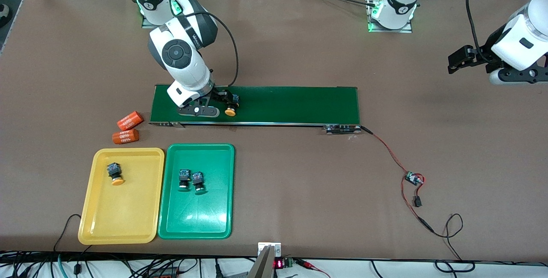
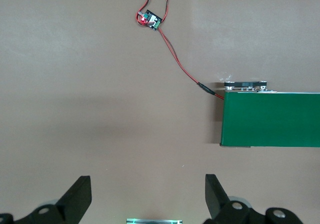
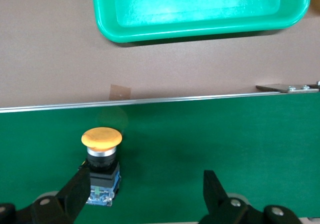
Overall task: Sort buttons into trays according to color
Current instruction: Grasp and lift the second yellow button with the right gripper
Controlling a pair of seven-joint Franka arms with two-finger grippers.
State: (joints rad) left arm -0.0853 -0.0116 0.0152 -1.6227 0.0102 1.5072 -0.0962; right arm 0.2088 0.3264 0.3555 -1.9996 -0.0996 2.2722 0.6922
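Brown tabletop all round, with the dark-green conveyor belt (image 1: pixel 274 104) across its middle. On the belt, toward the right arm's end, lies a yellow-capped button (image 1: pixel 231 107) on its side, and the right gripper (image 3: pixel 145 194) is low over it, fingers spread wide, one finger (image 3: pixel 77 189) just beside the button's body, nothing clamped. Nearer the front camera sit the yellow tray (image 1: pixel 92 222), holding one yellow-capped button (image 1: pixel 114 173), and beside it the green tray (image 1: pixel 195 226), with two green-capped buttons (image 1: pixel 191 181) side by side. Two orange cylinders (image 1: pixel 127 128) lie beside the belt's end. The left gripper (image 2: pixel 147 199) waits over bare table at the left arm's end, fingers apart, holding nothing.
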